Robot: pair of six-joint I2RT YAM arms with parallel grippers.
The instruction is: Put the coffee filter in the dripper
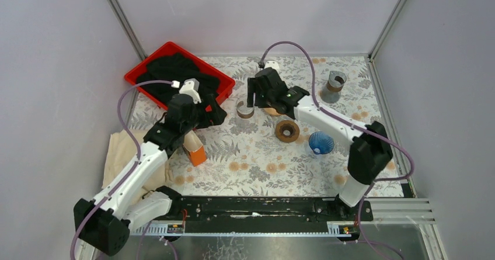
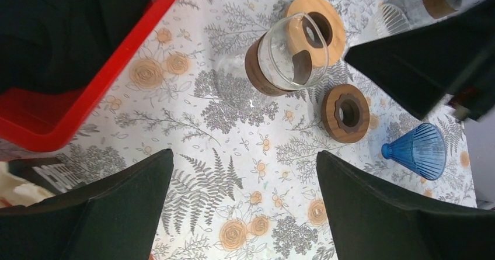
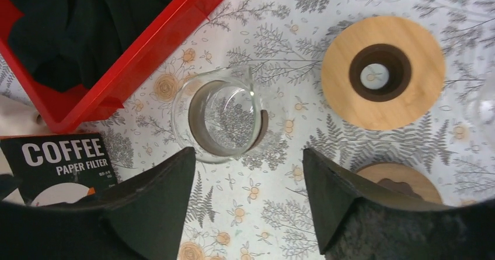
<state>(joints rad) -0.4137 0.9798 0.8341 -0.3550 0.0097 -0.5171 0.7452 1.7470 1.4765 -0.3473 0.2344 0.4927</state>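
Well, the right gripper (image 3: 248,160) hangs open, empty, above the wood-collared glass cup (image 3: 225,117); paper filter box (image 3: 58,160) to its left, blue dripper (image 1: 321,143) to its right. Sweeping low toward the box could topple the cup.

The left arm (image 1: 140,166) and right arm (image 1: 321,117) share white links between bulky black joints. A purple cable (image 1: 125,96) loops along each. On the right hand (image 3: 248,207) the fingers (image 3: 146,207) are broad matte-black wedges; a green light (image 1: 288,96) glows behind it.
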